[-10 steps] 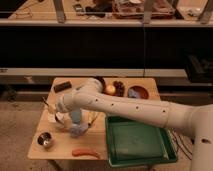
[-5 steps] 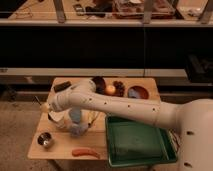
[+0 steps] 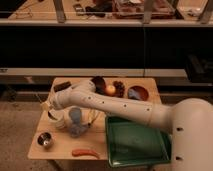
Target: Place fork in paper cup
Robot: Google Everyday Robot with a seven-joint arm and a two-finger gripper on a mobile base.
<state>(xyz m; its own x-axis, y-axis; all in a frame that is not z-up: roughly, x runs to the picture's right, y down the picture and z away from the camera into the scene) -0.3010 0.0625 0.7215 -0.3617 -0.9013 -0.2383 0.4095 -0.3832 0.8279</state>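
On the small wooden table (image 3: 131, 82) we log the arm (image 3: 120, 104) reaching across from the right, its wrist bent down at the table's left side. We place the gripper (image 3: 52, 113) high over the left edge, above the paper cup (image 3: 61, 122), whose white wall shows beneath the wrist. What we take to be the fork (image 3: 46, 103) is a thin grey sliver running up and left from the gripper (only a short stretch is legible, so this reading is tentative). The gripper is shut, seemingly clamped on the fork, but we cannot tell whether the fork's lower end is already inside the cup.

Just right of the paper cup stands a blue-grey cup (image 3: 76, 122). A small steel cup (image 3: 45, 140) sits near the front left corner. An orange sausage-shaped thing (image 3: 85, 153) lies along the front edge. A green tray (image 3: 135, 141) fills the right front. At the back we note a red bowl (image 3: 138, 93).
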